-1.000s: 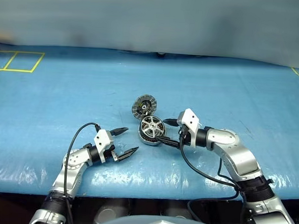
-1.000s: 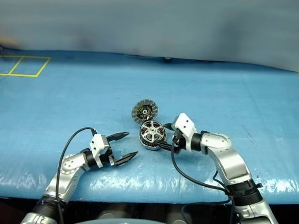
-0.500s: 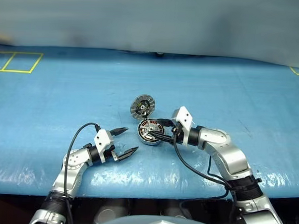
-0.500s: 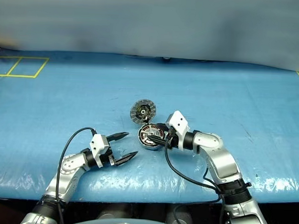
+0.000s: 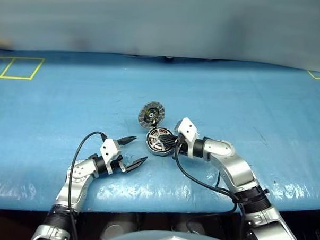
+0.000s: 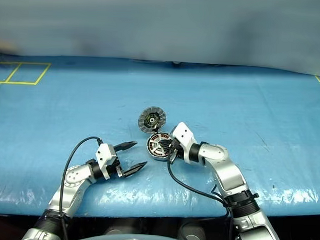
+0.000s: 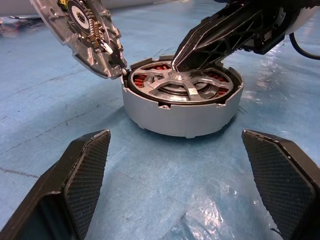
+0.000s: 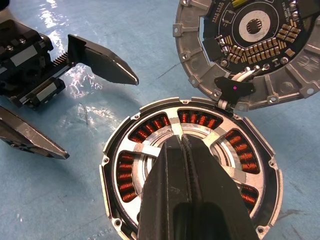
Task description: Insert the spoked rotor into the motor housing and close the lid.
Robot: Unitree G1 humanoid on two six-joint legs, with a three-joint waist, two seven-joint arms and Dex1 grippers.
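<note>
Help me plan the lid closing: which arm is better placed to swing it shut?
Probably the left: the right arm's shut gripper sits on the spoked rotor in the motor housing, beside the open lid. The left gripper hangs apart.

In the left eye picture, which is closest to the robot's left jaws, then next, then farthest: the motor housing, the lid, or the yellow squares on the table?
1. The motor housing, just ahead and to the right of the left gripper.
2. The lid, standing open just behind the housing.
3. The yellow squares, far off at the table's back left corner.
</note>
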